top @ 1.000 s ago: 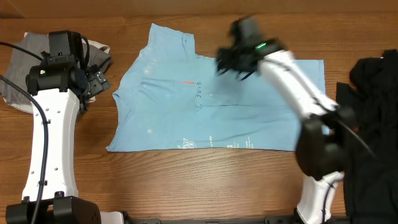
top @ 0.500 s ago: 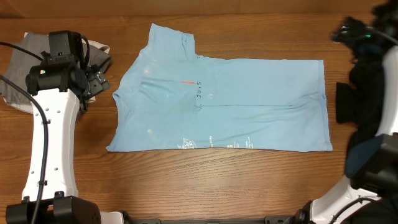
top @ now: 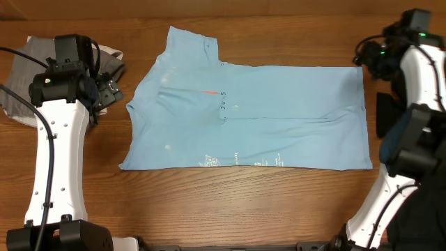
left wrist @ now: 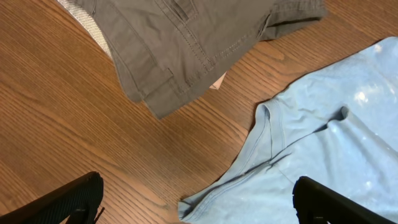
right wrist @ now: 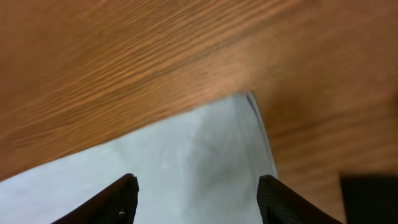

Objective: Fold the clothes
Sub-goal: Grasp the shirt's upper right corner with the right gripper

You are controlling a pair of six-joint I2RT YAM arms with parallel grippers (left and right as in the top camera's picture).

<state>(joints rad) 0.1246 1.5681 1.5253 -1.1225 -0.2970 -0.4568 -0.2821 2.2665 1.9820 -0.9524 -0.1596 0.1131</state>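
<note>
The light blue T-shirt (top: 251, 115) lies on the wooden table, folded lengthwise, with small white text along its near edge. My left gripper (top: 111, 90) is open and empty just left of the shirt's neck end; its wrist view shows the collar between the open fingers (left wrist: 196, 202). My right gripper (top: 369, 59) is open and empty above the shirt's far right corner. The right wrist view shows that corner (right wrist: 236, 137) just beyond the open fingers (right wrist: 198, 199).
A grey folded garment (top: 28, 77) lies at the far left; it also shows in the left wrist view (left wrist: 186, 43). A dark garment (top: 425, 104) lies at the right edge of the table.
My right arm has swung from over the middle of the shirt out to the far right corner. The shirt now lies fully uncovered. The left arm has not moved.
</note>
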